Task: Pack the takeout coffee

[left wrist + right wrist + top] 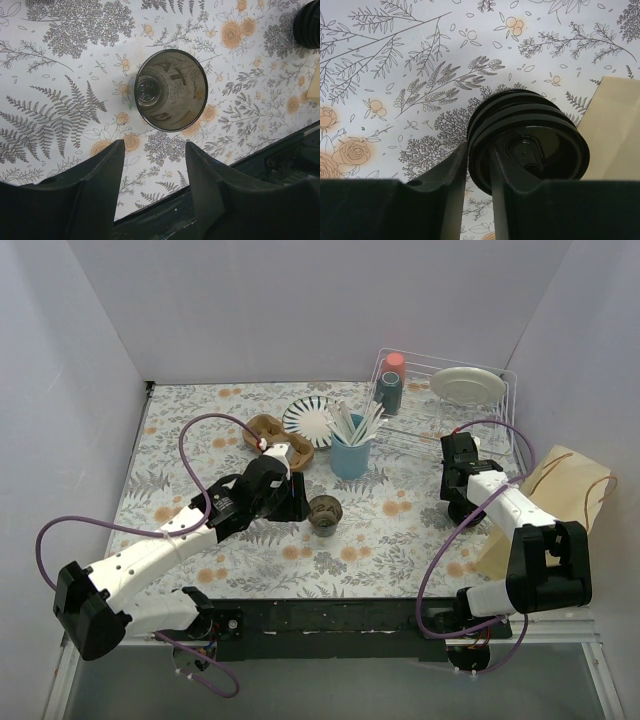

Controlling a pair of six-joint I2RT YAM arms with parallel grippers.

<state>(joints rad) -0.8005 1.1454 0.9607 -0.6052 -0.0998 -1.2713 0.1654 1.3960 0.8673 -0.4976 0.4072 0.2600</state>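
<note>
Black lids (530, 125) sit nearest, rim between my right gripper's closing fingers; stacked tight, 2 may lift together. My left gripper (155, 149) stands part open, near the cup (170, 90).

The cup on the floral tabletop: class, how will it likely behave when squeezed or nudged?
The cup looks empty, so probably light and easily slid. Its base is narrower than its rim, so a high push may tip it. Unlidded, its rim would likely flex.
</note>
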